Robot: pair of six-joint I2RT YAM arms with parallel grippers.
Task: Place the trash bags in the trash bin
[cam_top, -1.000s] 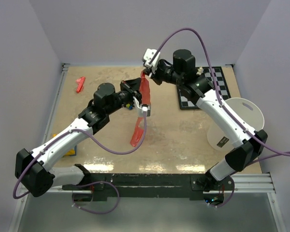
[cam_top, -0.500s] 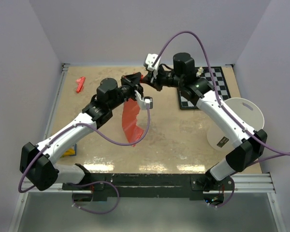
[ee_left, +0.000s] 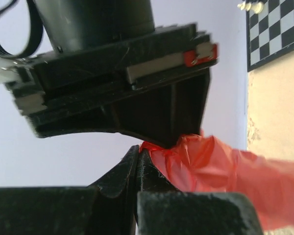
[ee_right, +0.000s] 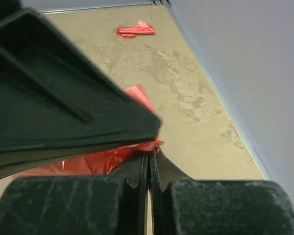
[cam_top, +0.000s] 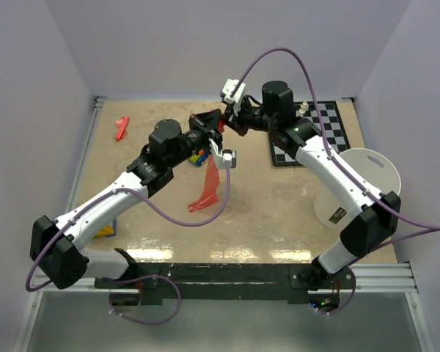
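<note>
Observe the table point(cam_top: 264, 213), a beige mottled surface carrying all items. The trash bin point(cam_top: 374, 176), a white round bucket with a small dark label on its side, sits at the right edge of the table, partly crossed by the right arm and well apart from both claws. A black-and-white checkerboard point(cam_top: 339, 133) lies flat at the far right, just beyond the trash bin. The trash bag point(cam_top: 210, 187) hangs as a narrow strip of red film over the middle of the table: its top is gathered between the two claws and its lower end spreads out on the table surface. Note that it is outside the trash bin. The left claw point(cam_top: 213, 123) has its fingers pressed together, pinching the top of the trash bag, as the left wrist view shows with the film bunched at the fingertips. The right claw point(cam_top: 225, 126) meets it tip to tip, its fingers likewise pressed together on the same bunch of film. A small red piece point(cam_top: 122, 127) lies at the far left of the table, well apart from everything else.
</note>
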